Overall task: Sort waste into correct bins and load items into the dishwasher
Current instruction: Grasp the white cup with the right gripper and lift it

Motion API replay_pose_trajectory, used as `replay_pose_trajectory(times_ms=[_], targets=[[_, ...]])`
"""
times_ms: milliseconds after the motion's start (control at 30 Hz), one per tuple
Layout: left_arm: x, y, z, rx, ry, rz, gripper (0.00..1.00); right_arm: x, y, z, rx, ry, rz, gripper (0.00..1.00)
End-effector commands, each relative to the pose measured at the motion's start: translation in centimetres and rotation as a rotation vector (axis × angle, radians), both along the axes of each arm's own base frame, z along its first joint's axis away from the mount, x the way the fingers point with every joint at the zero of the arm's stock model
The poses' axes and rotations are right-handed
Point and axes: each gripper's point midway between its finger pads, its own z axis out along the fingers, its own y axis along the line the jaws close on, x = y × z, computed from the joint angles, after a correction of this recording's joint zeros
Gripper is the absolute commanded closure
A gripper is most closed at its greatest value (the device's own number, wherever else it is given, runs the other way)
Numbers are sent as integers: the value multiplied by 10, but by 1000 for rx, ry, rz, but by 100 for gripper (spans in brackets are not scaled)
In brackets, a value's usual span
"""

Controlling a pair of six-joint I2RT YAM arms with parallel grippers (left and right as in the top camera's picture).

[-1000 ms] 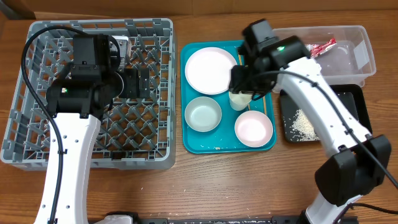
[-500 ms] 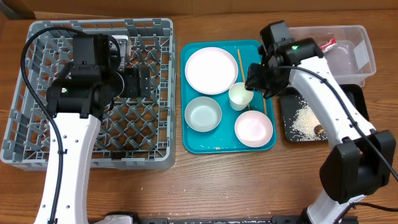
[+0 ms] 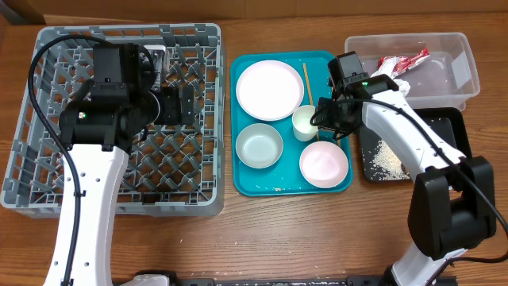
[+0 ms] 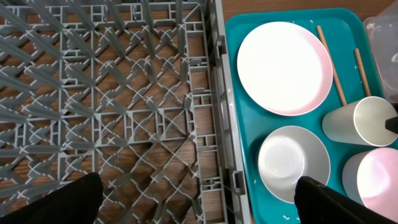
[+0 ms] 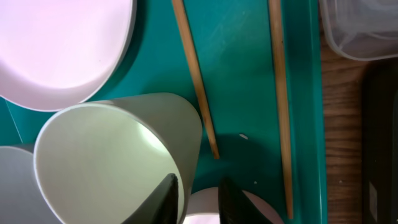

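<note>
The small white cup point(image 3: 304, 123) stands on the teal tray point(image 3: 242, 183) with the plate point(image 3: 270, 89), two bowls point(image 3: 259, 146) point(image 3: 323, 164) and two chopsticks point(image 3: 305, 78). My right gripper point(image 3: 321, 119) is at the cup's right rim. In the right wrist view one finger point(image 5: 168, 193) is inside the cup point(image 5: 106, 162) and the other is outside it, with a narrow gap to the wall. My left gripper point(image 3: 181, 106) is wide open and empty over the grey rack point(image 3: 48, 191). The red-and-white wrapper point(image 3: 405, 61) and the napkin point(image 3: 397, 83) lie in the clear tub point(image 3: 452, 67). Rice point(image 3: 386, 159) lies in the black tray point(image 3: 444, 119).
The left wrist view shows the rack's lattice floor point(image 4: 124, 93) and right wall beside the teal tray point(image 4: 233, 62), with plate point(image 4: 283, 65), bowl point(image 4: 292, 162) and cup point(image 4: 360, 121). A few rice grains lie along the teal tray's front edge. My right arm crosses the black tray.
My right gripper swung right, away from the cup, then came back down onto its right rim. The cup has stayed in place. The left arm has not moved.
</note>
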Motion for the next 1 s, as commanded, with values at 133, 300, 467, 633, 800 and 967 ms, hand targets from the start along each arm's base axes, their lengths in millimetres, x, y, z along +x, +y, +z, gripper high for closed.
replay_pose_trajectory(times_ms=[133,300,467,633,800,967], targets=[[3,-1,6,-26,-11,11,0,3,0,-2,4,-19,-5,78],[2,-2,4,-35,1,23,0,4,1,-7,5,-12,-3,96],[0,-13,0,-91,26,-16,0,2,18,1,120,9,23,96],[-8,-49,8,-276,47,-142,0,23,32,71,423,-73,62,96],[-26,-94,35,-563,64,-343,0,32,26,170,768,-247,151,96],[-42,-125,58,-841,122,-521,0,19,32,208,965,-269,259,96]])
